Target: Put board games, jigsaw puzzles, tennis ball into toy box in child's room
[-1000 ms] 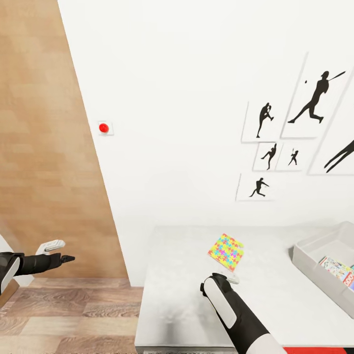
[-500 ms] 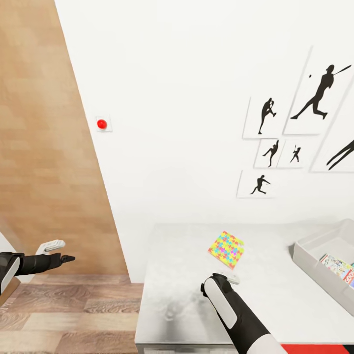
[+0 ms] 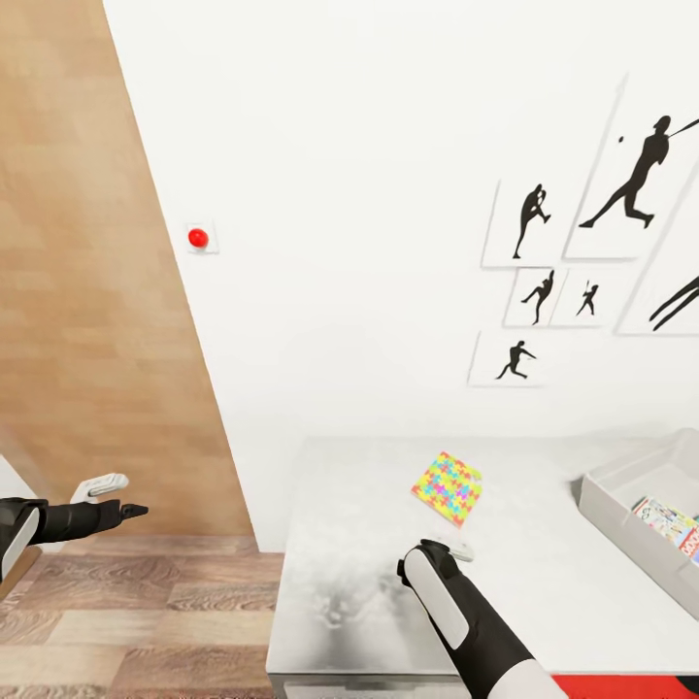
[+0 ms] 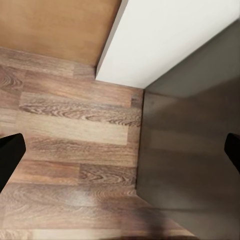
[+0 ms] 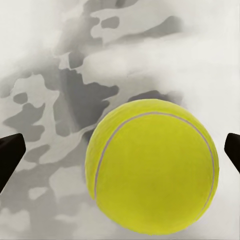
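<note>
Since a second ago the head camera has tilted slightly, so the wall prints sit a little higher and further right, while both arms and the desk items keep their places. Right gripper (image 5: 120,150) is spread wide, its dark fingertips (image 5: 10,157) at either side of the wrist picture, with the small yellow-green tennis ball (image 5: 152,167) lying between them on the mottled light-grey table top (image 3: 544,592), not pinched. Seen from the head, the right arm reaches over the table's near part. Just beyond it lies a thin jigsaw puzzle square (image 3: 447,487) with a yellow, pink, blue and green mosaic. Further right stands the shallow light-grey toy box (image 3: 621,515), holding a printed board game box (image 3: 668,524). Left gripper (image 3: 118,495) is also spread open, empty, hanging over the brown wood-plank floor (image 4: 70,140) well apart from the table. Black baseball-player silhouette prints (image 3: 582,243) hang on the white wall.
</note>
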Motion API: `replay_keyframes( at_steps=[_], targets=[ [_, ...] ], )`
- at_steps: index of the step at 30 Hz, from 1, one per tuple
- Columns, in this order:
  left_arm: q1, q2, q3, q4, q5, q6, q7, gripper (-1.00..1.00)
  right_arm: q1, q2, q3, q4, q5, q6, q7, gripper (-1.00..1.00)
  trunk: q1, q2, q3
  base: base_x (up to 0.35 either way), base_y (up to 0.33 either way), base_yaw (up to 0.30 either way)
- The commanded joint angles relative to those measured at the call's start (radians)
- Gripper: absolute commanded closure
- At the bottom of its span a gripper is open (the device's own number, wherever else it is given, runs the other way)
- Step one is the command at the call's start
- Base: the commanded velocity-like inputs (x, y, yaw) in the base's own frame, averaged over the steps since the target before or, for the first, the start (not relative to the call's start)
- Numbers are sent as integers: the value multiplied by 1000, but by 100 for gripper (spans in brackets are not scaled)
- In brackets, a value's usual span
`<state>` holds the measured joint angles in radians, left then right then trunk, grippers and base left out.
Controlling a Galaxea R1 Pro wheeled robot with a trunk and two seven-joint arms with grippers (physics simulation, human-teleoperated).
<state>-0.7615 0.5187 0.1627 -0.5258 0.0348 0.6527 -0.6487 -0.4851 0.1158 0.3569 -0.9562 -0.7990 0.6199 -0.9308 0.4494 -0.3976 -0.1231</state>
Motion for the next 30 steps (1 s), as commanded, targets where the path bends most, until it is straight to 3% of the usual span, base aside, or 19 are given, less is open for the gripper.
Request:
replay_keyframes(
  at_steps=[1, 9, 25, 26, 30],
  targets=[
    [-1, 0, 3, 0, 4, 8, -2, -100, -1, 0, 2, -1, -6, 4, -8, -100, 1, -2, -4, 0, 0, 0],
    [-1, 0, 3, 0, 4, 8, -2, -100, -1, -1, 0, -2, -6, 4, -8, -100, 1, -2, -16, 0, 0, 0],
    [-1, 0, 3, 0, 4, 8, -2, -100, -1, -1, 4, -1, -5, 4, -8, -100, 1, -2, -18, 0, 0, 0],
    [-1, 0, 3, 0, 4, 8, -2, -100, -1, -1, 4, -1, -5, 4, -8, 100, 1, -2, -18, 0, 0, 0],
    [-1, 0, 3, 0, 4, 8, -2, -100, -1, -1, 3, -1, -5, 4, -8, 100, 1, -2, -18, 0, 0, 0]
  ],
)
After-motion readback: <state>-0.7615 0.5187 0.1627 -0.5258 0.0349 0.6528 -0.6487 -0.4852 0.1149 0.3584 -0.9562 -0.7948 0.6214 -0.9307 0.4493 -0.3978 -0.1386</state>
